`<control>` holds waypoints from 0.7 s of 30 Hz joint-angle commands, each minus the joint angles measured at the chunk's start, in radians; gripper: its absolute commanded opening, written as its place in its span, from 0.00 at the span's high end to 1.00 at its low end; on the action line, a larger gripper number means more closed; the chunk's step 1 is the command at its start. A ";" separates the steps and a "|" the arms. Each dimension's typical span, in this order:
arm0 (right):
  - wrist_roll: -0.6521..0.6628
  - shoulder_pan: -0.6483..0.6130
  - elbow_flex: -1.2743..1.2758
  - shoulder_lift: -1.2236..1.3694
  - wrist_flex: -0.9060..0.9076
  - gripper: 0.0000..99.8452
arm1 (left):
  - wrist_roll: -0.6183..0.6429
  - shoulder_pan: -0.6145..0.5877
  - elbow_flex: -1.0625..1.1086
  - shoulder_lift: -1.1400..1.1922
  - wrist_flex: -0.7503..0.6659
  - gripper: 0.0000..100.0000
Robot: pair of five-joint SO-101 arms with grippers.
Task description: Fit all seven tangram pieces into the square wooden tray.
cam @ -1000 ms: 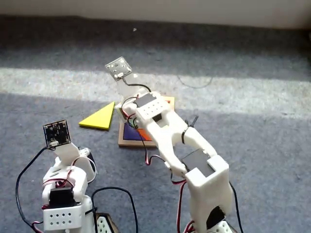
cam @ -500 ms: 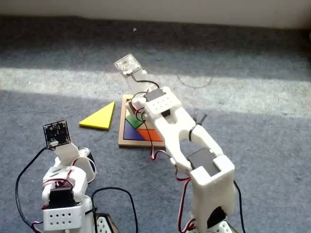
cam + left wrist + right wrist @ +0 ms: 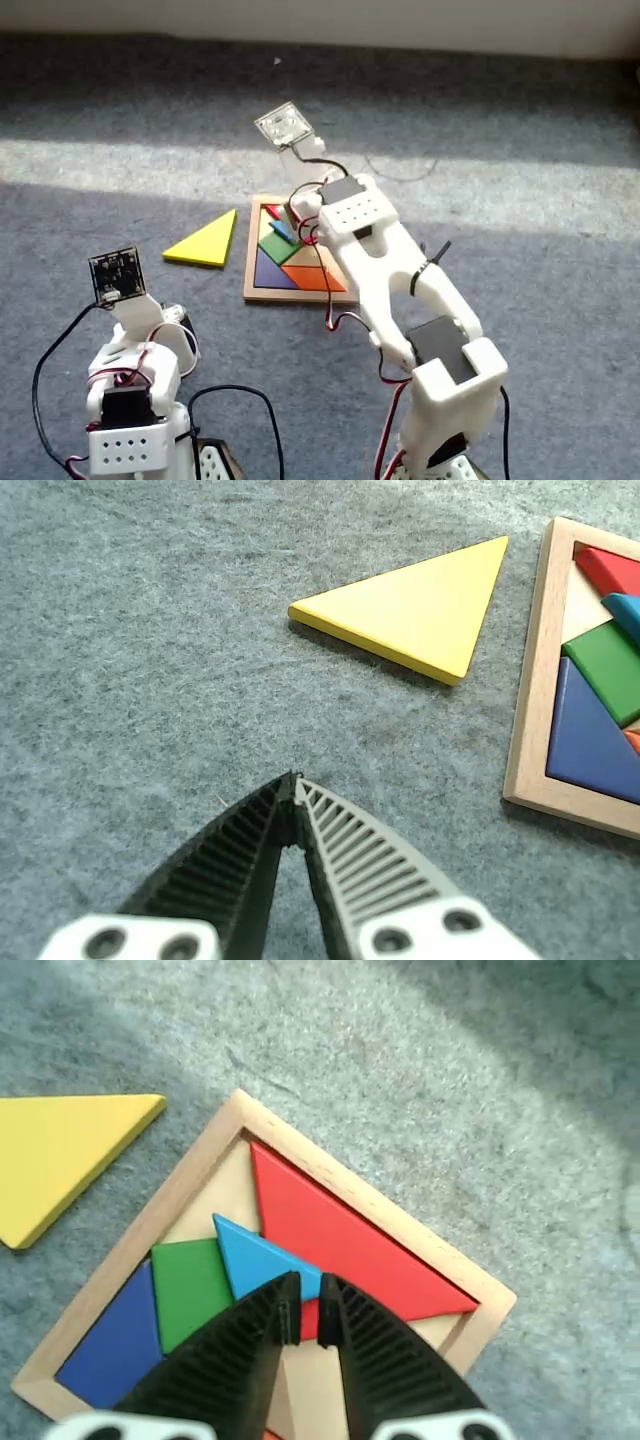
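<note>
Right arm: over the last second it is swinging to the right, off the square wooden tray (image 3: 249, 262), so I'm now seeing most of the pieces it was covering.
Right gripper (image 3: 307, 1305): it is hanging over the tray's middle, above the red triangle (image 3: 345, 1235) and the light blue piece (image 3: 262, 1260). Its fingers are standing a sliver apart, gripping nothing.
Left gripper (image 3: 293, 782): it is hovering over the grey carpet (image 3: 520, 260) at the near left, fingers pressing together on nothing.
Tray: it is lying on the carpet in the centre, holding the red triangle, the light blue piece, a green piece (image 3: 188, 1295), a dark blue triangle (image 3: 100, 1365) and an orange piece (image 3: 322, 278). I'm noticing bare wood near its far left corner.
Yellow triangle (image 3: 205, 243): it is lying flat on the carpet just left of the tray, not touching it.
</note>
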 commanded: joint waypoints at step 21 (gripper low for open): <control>0.012 -0.039 -0.048 0.074 -0.050 0.96 | 0.009 0.015 0.019 -0.025 0.011 0.99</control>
